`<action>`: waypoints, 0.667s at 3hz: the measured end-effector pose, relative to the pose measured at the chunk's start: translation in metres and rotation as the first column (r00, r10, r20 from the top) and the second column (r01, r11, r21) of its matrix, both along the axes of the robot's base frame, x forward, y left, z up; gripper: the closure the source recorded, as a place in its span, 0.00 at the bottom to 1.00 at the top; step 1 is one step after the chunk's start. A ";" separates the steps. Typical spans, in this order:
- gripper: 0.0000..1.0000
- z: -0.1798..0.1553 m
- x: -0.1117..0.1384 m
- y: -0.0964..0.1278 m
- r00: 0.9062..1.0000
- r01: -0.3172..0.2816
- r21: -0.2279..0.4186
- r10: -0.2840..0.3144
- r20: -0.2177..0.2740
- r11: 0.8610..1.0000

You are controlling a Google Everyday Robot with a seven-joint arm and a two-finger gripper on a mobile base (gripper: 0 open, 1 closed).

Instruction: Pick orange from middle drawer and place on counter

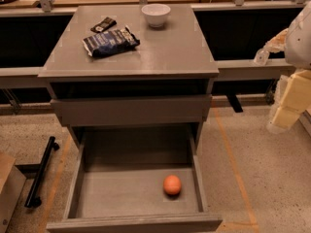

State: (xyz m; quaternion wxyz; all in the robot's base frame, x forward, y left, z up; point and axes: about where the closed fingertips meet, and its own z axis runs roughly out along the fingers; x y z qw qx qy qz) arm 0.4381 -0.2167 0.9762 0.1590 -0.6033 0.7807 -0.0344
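The orange (pixel 172 185) lies on the flat bottom of the open middle drawer (pixel 121 191), towards its front right corner. The drawer is pulled far out from the grey cabinet. The counter (pixel 170 50) is the cabinet's flat grey top. My gripper (pixel 265 52) is at the right edge of the view, higher than the counter and to the right of it, well above and away from the orange. It holds nothing that I can see. The pale arm (pixel 291 96) is above it.
A white bowl (pixel 156 14) stands at the back of the counter. A dark snack bag (pixel 111 41) and a small dark packet (pixel 103 24) lie on its left half. The top drawer (pixel 131 109) is slightly out. A black bar (pixel 41 171) lies on the floor at the left.
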 end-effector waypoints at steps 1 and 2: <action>0.00 0.000 0.000 0.000 1.000 0.000 0.000 0.000 0.000 1.000; 0.00 -0.019 0.000 -0.009 1.000 -0.009 0.012 0.009 0.000 1.000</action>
